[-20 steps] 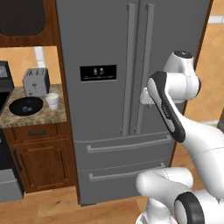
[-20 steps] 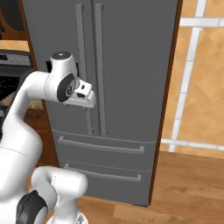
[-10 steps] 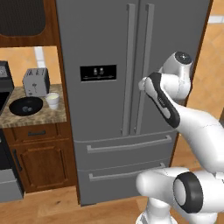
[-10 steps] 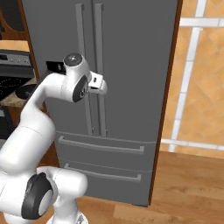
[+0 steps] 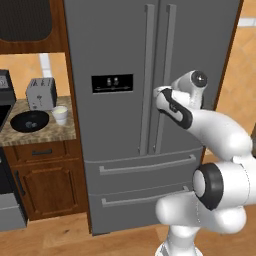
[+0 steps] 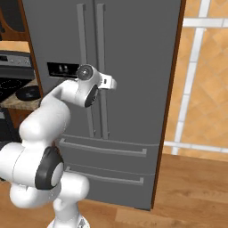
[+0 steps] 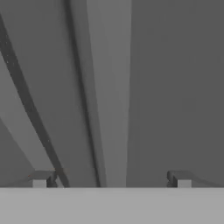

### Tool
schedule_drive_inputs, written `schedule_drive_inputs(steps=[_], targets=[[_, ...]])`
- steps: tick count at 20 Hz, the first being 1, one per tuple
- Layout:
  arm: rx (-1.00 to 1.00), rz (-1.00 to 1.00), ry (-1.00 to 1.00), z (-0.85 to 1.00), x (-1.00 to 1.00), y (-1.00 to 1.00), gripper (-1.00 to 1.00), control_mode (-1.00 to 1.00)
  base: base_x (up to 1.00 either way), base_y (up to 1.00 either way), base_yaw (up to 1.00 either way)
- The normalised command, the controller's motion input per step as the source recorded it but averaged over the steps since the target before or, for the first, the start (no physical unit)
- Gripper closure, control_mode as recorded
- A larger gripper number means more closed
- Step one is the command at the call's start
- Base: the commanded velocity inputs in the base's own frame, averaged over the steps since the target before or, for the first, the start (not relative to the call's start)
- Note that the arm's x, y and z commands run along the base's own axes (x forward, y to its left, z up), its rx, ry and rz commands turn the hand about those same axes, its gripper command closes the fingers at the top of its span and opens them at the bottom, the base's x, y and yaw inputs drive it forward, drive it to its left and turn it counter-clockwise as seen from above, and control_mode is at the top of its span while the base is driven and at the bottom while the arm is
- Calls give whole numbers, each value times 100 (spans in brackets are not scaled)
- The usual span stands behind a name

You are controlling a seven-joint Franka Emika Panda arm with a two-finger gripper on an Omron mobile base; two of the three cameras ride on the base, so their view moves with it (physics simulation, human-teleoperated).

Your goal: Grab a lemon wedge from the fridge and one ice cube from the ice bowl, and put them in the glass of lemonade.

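Fingertips of the gripper (image 7: 111,180) are standing wide apart, holding nothing, with the long vertical handle (image 7: 107,109) of the right-hand door rising between them in the hand view. The fridge (image 5: 115,130) is shut, both doors closed and both drawers in, so the lemon wedge is sitting somewhere behind the steel and cannot be seen. In the left base view the hand is hovering just beside the right door handle (image 5: 162,85), at about the height of the dispenser panel (image 5: 112,83). The likely trouble is a poor catch: the handle is running at a slant across the hand view, so the jaws may be closing askew and sliding off once the arm starts pulling. A pull along the wrong arc could also be straining the wrist against the hinge, or swinging the door into the robot's own base. Well off to the left, on the counter (image 5: 47,134), the ice bowl (image 5: 29,121) and the glass of lemonade (image 5: 60,114) are waiting beside the toaster (image 5: 41,93), safely clear of the door's swing.
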Motion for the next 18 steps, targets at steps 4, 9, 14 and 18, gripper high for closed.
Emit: schedule_drive_inputs(steps=[4, 9, 14, 18], targets=[[0, 0, 3, 0, 90, -1, -100, -100, 0, 0, 0], [0, 0, 0, -7, 79, 0, -100, -100, 0, 0, 0], [0, 1, 0, -15, 73, 0, 100, -100, 0, 0, 0], [0, 0, 0, 0, 5, 0, 100, -100, 0, 0, 0]])
